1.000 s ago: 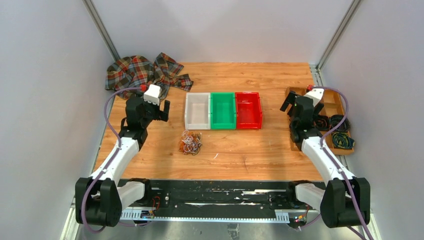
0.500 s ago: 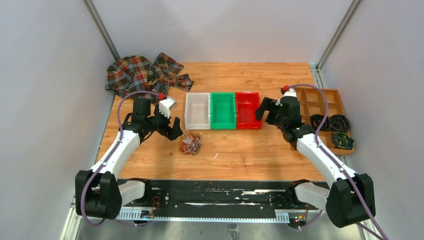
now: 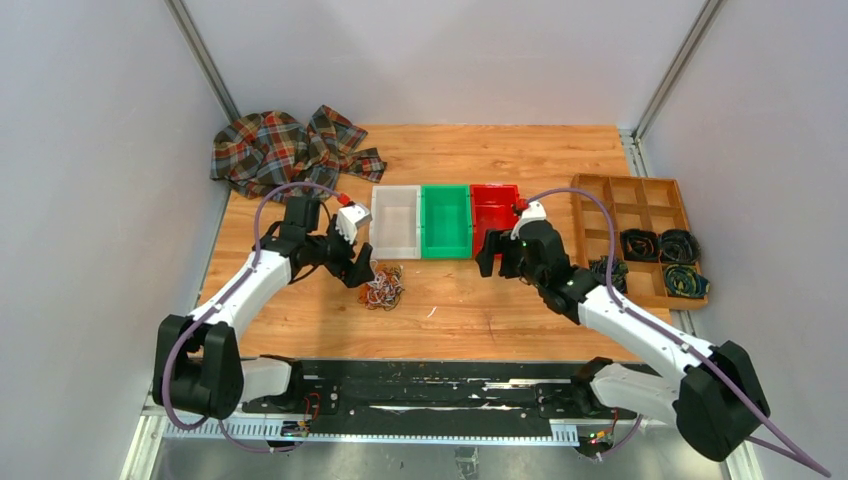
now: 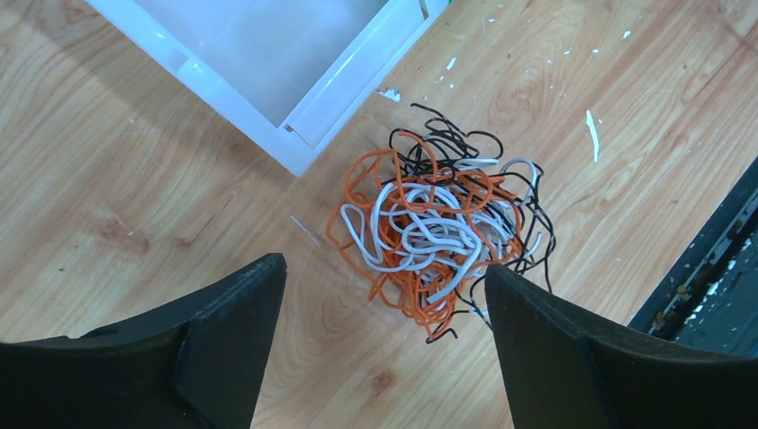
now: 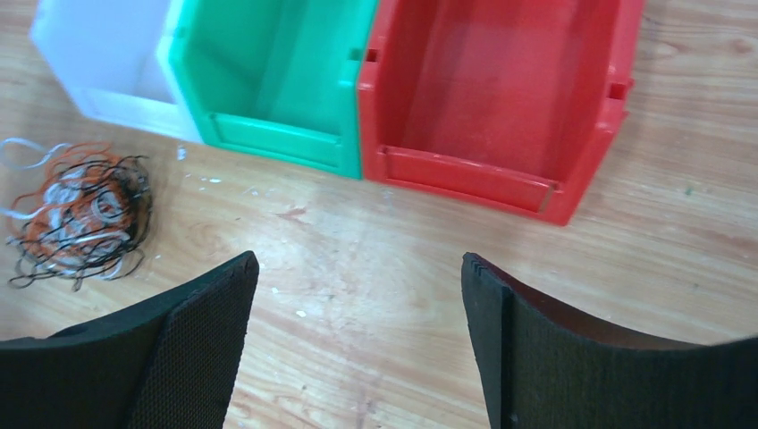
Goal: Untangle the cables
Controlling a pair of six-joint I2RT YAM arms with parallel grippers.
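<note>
The cables (image 3: pixel 382 285) lie in one tangled heap of thin orange, white and black wires on the wooden table, just in front of the white bin (image 3: pixel 395 222). In the left wrist view the cables (image 4: pixel 438 223) sit just beyond my two black fingers. My left gripper (image 3: pixel 355 268) is open and hovers at the heap's left edge, holding nothing. My right gripper (image 3: pixel 495 262) is open over bare wood in front of the red bin (image 3: pixel 497 220). From the right wrist view the cables (image 5: pixel 80 214) show far to the left.
White, green (image 3: pixel 446 220) and red bins stand side by side at mid-table. A plaid cloth (image 3: pixel 285 145) lies at the back left. A wooden compartment tray (image 3: pixel 640 215) with dark coiled cords stands at the right edge. A black rail (image 3: pixel 430 385) runs along the near edge.
Both arms have swung inward toward the middle. The left gripper came down beside the cable heap; the right gripper moved from the tray to the front of the red bin.
</note>
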